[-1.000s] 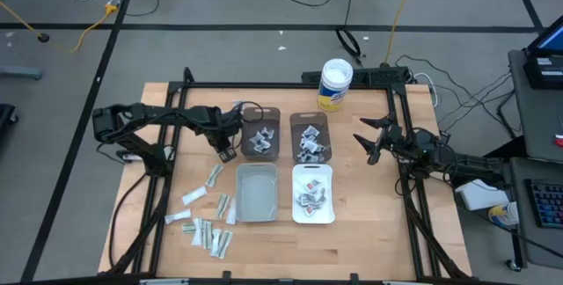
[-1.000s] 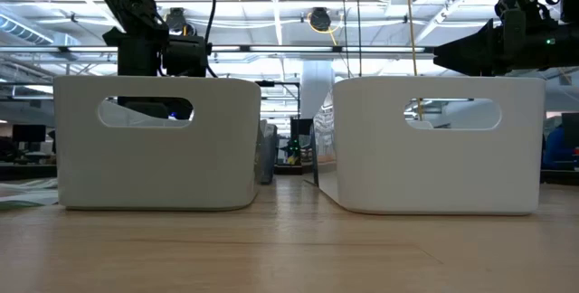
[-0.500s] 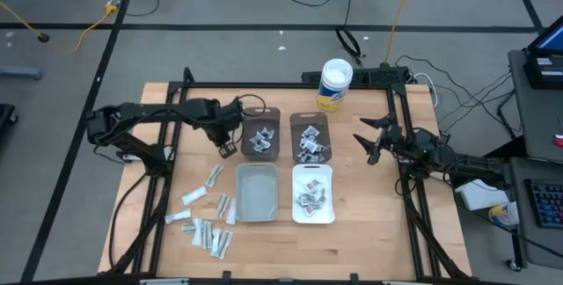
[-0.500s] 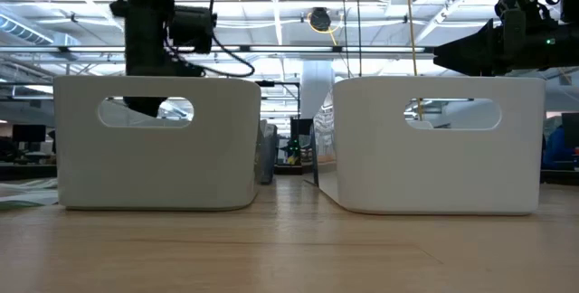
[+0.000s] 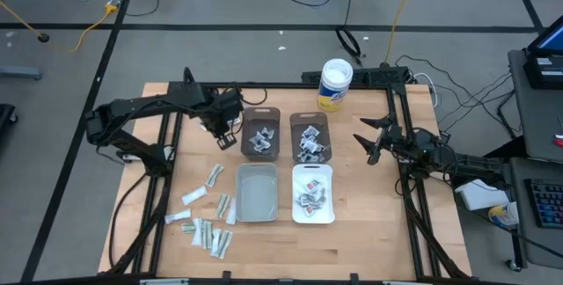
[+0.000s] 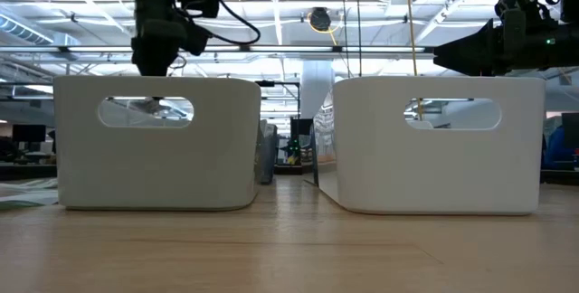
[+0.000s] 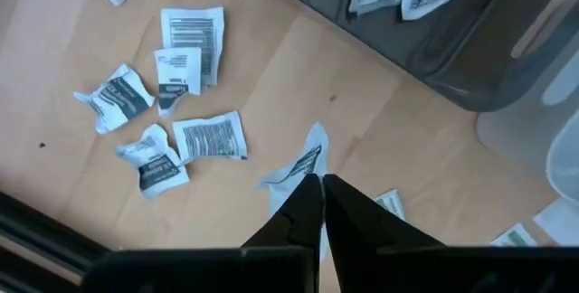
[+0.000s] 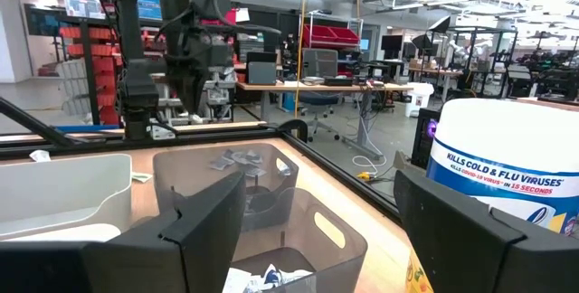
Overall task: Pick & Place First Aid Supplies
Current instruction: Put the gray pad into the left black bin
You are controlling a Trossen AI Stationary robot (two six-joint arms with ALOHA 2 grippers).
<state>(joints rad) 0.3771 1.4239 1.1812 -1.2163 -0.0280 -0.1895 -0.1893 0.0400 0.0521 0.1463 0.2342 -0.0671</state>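
Beside the left brown bin [image 5: 260, 133], on its outer side, the left gripper [image 5: 225, 135] hangs above the table with its fingers pinched shut on a packet [image 7: 298, 168], which dangles from the tips in the left wrist view. The step in hand, as I judge it, is the carry: one supply is lifted and on its way to a bin. Below it in that view more loose packets [image 7: 166, 115] lie scattered on the wood, and others already sit in the brown bin [image 7: 425, 35].

In the high view both brown bins and the white bin [image 5: 312, 193] hold packets, the grey bin [image 5: 257, 193] looks empty, and a cluster of pale strips [image 5: 208, 230] lies on the table near the grey bin's left side.

The next move calls for swinging over the chosen bin's rim and opening the fingers only once the packet is clear of the wall; which bin suits this packet I cannot tell.

The right gripper [image 5: 374, 144] waits past the right edge of the bins, fingers spread wide, near the tub [image 5: 335, 84].
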